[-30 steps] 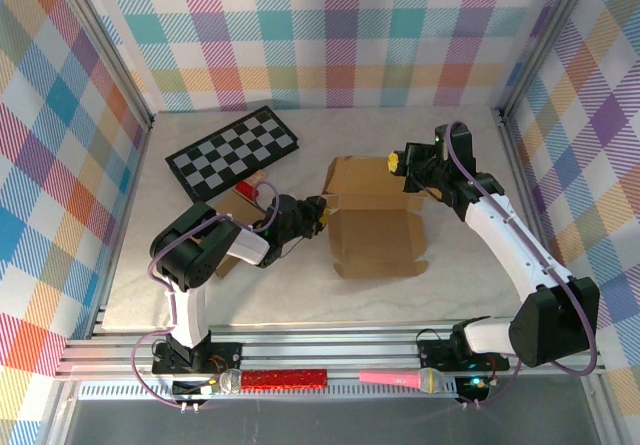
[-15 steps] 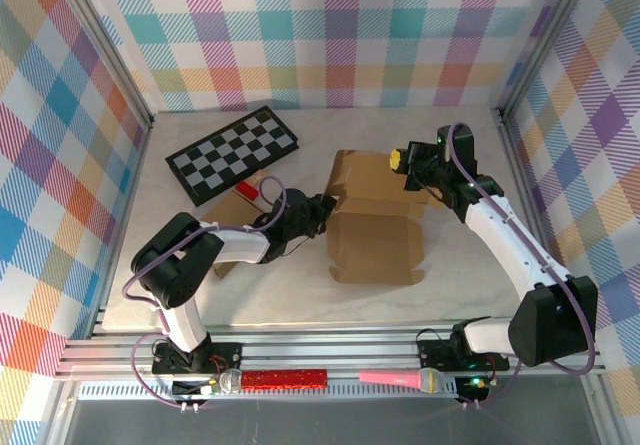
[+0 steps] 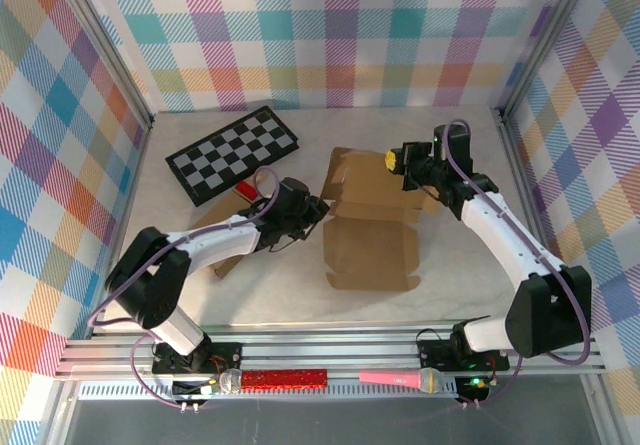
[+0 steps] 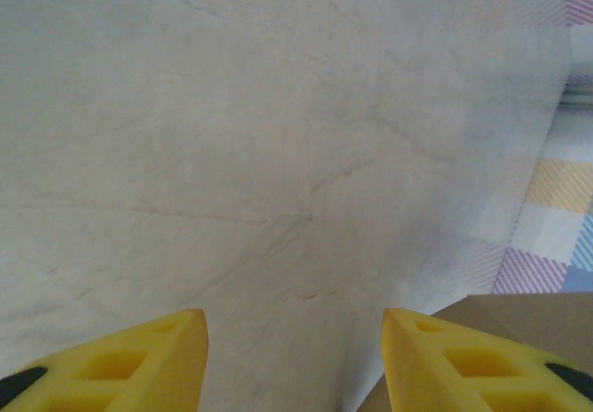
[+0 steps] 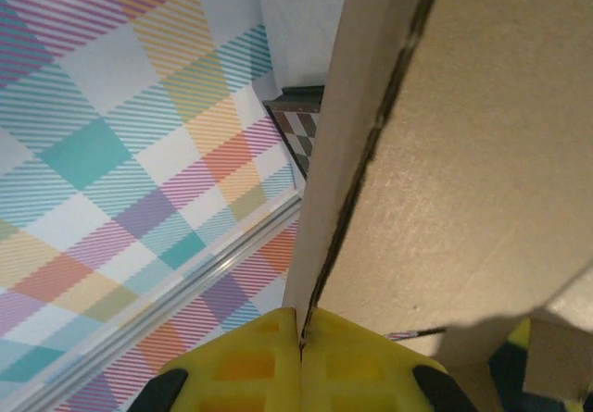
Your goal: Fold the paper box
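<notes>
In the middle of the table (image 3: 280, 295), the paper box (image 3: 372, 255) is lying partly folded: its broad brown lower panel is resting flat on the pale surface, while the upper part behind it is standing raised with its flaps turned up. At the upper right corner of that raised part, the right gripper (image 3: 394, 160) is pinching a cardboard wall; in the right wrist view its yellow fingers (image 5: 241, 366) are pressing together on the wall's thin edge, and the box (image 5: 463, 153) is rising upward from the right gripper (image 5: 301, 347) across most of the frame. On the opposite side, the left gripper (image 3: 320, 209) is hovering just beside the box's left edge, near where the flat panel is meeting the raised part. In the left wrist view the left gripper (image 4: 292, 324) is showing its two yellow fingers spread well apart with bare table between them, gripping nothing, and a corner of the box (image 4: 528, 310) is peeking in just beside the right-hand finger. Farther out, a checkerboard (image 3: 232, 153) is lying tilted near the back left of the table, well apart from the box, and a small red object (image 3: 248, 187) is sitting between the board and the left arm. Plaid walls (image 3: 330, 35) are enclosing the table on three sides.
</notes>
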